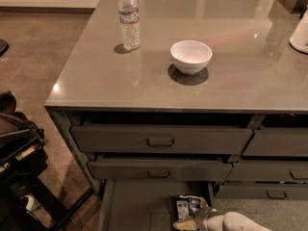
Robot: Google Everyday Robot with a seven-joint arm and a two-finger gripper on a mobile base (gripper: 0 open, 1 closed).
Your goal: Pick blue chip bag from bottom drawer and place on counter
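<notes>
The blue chip bag [187, 205] lies on the floor of the open bottom drawer [137, 206], near its right side at the bottom of the view. My gripper [188, 221] reaches in from the lower right on a white arm and sits right at the bag's near end, touching or overlapping it. The grey counter [144, 76] spreads above the drawer fronts.
A clear water bottle [129, 19] and a white bowl [191, 57] stand on the counter. A white object [300, 32] sits at the right edge. Two shallower handled drawers [160, 139] are slightly open above the bottom drawer. Dark equipment [17, 153] stands at the left on the floor.
</notes>
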